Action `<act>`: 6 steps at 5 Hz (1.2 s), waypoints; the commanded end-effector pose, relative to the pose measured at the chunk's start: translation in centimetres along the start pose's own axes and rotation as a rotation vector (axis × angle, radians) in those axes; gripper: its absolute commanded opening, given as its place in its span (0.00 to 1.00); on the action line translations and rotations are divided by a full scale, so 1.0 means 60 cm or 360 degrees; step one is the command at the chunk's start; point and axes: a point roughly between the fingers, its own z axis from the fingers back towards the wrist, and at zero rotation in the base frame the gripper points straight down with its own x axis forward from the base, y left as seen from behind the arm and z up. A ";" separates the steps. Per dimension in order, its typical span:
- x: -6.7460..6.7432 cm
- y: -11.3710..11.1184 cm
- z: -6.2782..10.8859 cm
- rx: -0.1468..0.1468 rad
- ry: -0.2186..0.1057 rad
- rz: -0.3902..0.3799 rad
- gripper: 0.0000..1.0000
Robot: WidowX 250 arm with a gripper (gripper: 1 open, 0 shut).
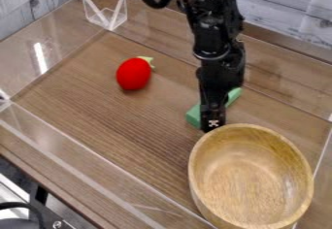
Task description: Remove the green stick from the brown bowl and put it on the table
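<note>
Release step, seemingly: flat matte green stick point(212, 107) down on the brown wood-grain table point(116, 126) beside the empty round wooden bowl point(251, 180), black gripper point(208, 116) spread over it; next, probably a clean lift away.

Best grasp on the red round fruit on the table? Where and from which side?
Take the red round fruit across its widest middle, coming straight down from above. It sits alone on the wood-grain table, apart from the flat green stick, the light-brown wooden bowl and the acrylic walls, so both fingers likely have room. Avoid the small stem end at its upper right.
</note>
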 end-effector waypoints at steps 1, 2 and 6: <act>0.000 0.020 0.046 0.0118 -0.0074 0.0073 1.00; -0.004 0.037 0.070 0.0189 -0.0090 0.0168 1.00; -0.002 0.072 0.153 0.0382 -0.0147 0.0484 1.00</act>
